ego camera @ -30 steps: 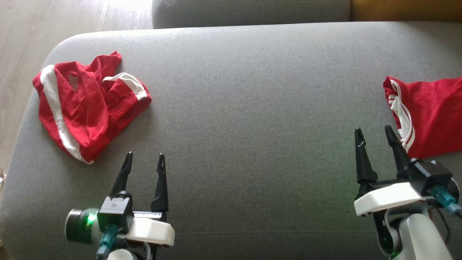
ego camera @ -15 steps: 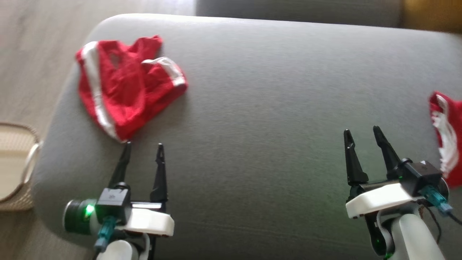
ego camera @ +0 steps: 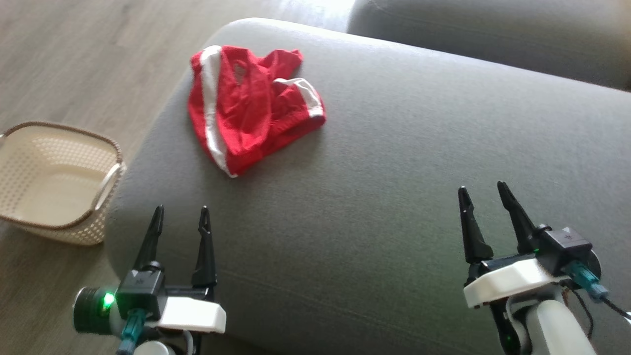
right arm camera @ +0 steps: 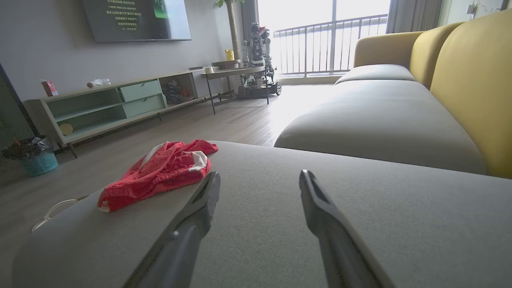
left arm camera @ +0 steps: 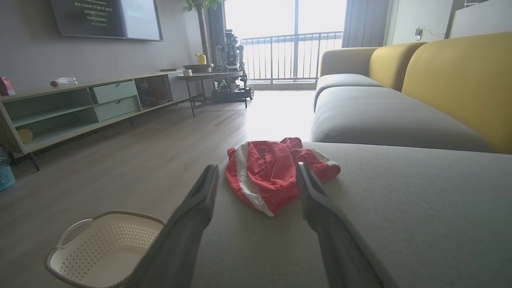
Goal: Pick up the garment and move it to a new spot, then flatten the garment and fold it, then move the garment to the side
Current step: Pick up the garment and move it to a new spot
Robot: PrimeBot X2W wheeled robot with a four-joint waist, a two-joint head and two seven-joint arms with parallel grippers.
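Two hands hang low over the near edge of the grey sofa seat [ego camera: 394, 172], and both are released, spread wide and carrying nothing. The left hand [ego camera: 181, 208] hovers by the seat's near left corner; the right hand [ego camera: 482, 186] hovers far over to the other side, with a broad stretch of bare cushion between them. The garment [ego camera: 246, 106], a pair of red shorts with white stripes, lies in a rumpled heap towards the far left corner of the seat, close to its rounded edge and well apart from either hand. Seen along the left arm, the heap sits straight ahead, so that arm looks to me the better placed for a first reach. A pale perforated basket [ego camera: 54, 231] stands on the wooden floor [ego camera: 98, 59] just beside the left end of the sofa and looks empty. As I judge it, none of the job shows as done: the shorts are bunched, with one part lapped over another, neither spread flat nor folded, and nobody has hold of them. What remains is the whole run: pick them up, carry them to a fresh spot on the seat, smooth them out, fold them, and shift the folded bundle off to the side.
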